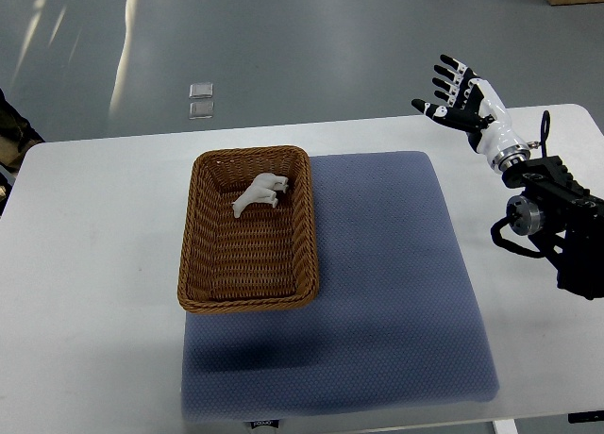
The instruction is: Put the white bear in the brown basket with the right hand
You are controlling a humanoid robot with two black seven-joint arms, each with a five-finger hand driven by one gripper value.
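Observation:
A small white bear [260, 193] lies on its side inside the brown wicker basket [201, 255], toward the basket's far end. My right hand [457, 95] is raised at the upper right, well away from the basket, over the table's far edge. Its fingers are spread and it holds nothing. The right arm [552, 217] comes in from the right edge. The left arm does not show.
The basket stands on the left part of a blue-grey mat [396, 283] that covers the middle of the white table [85, 264]. Grey floor lies beyond the table's far edge. A dark object shows at the left edge [9, 132].

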